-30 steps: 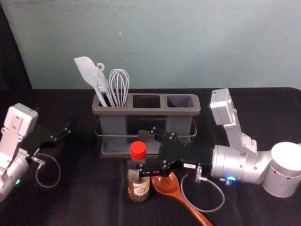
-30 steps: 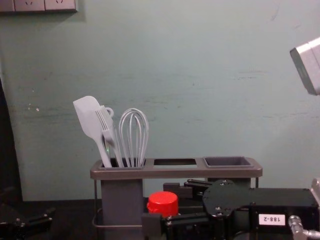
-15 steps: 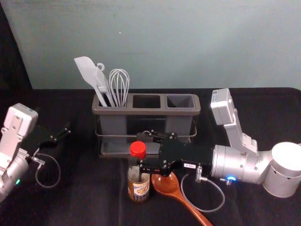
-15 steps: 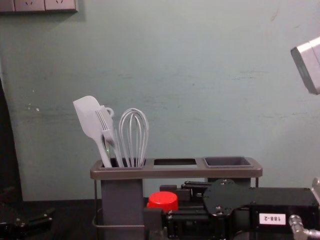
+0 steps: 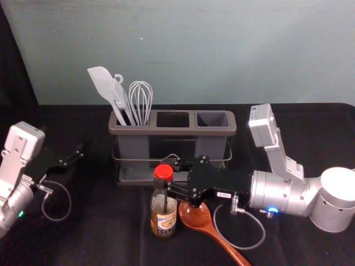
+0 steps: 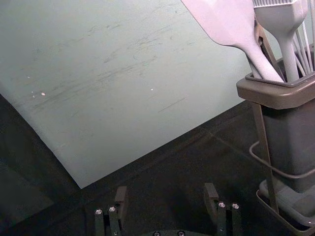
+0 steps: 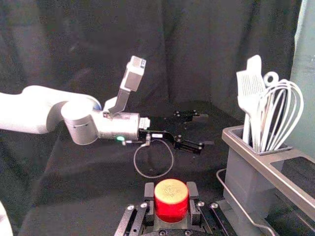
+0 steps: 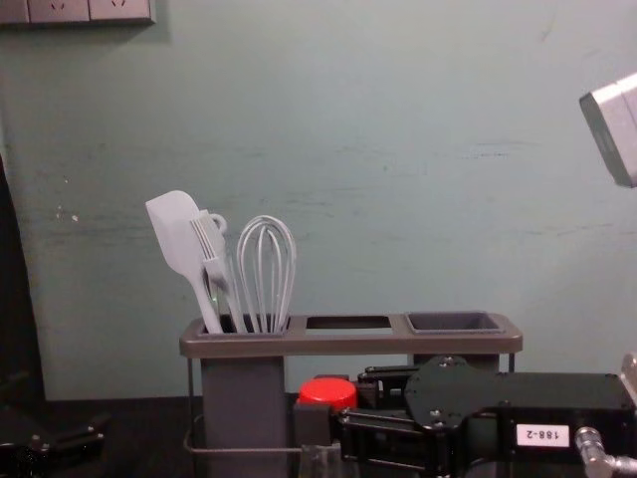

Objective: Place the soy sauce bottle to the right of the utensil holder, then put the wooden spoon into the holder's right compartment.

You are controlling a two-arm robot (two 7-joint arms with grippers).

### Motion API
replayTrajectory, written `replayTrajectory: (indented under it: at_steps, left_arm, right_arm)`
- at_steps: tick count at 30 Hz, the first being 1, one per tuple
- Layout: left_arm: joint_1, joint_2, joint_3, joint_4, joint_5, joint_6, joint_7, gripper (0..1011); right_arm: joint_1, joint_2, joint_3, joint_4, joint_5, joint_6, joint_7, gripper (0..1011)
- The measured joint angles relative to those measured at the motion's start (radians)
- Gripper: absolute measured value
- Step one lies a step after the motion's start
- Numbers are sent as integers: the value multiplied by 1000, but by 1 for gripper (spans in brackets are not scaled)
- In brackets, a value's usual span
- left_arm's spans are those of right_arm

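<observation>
Right hand point(image 7: 171, 196) closed round the neck of the upright soy sauce bottle point(image 5: 165, 220), coming in level, crosswise to its axis. Goal side is back toward the forearm, so lift first: wooden spoon point(image 5: 194, 217) lies under hand, utensil holder point(image 5: 186, 132) just ahead. Left hand point(image 6: 166, 195) parked well left, spread.

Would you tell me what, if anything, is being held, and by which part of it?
The soy sauce bottle, apparently: the right tool is closed around its neck, just below the red cap.
</observation>
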Motion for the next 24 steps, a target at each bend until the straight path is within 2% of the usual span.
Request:
replayTrajectory:
  at_steps: [7,11,15,20,21,24]
  left_arm:
    - [0,0,0,0,0,0,0,1012]
    - [0,0,0,0,0,0,0,1011]
    - [0,0,0,0,0,0,0,1011]
    - [0,0,0,0,0,0,0,1011]
    - [0,0,0,0,0,0,0,1011]
    - [0,0,0,0,0,0,0,1011]
  right_arm:
    - [-1,1,1,-3,0,-1,-3,390]
    - [-20,24,17,-57,-22,-9,-53,390]
    - [-43,57,48,-125,-30,-8,-89,390]
    - [-101,116,112,-228,0,5,-133,390]
    - [-124,134,133,-258,10,8,-148,390]
    - [-165,163,169,-302,31,10,-169,390]
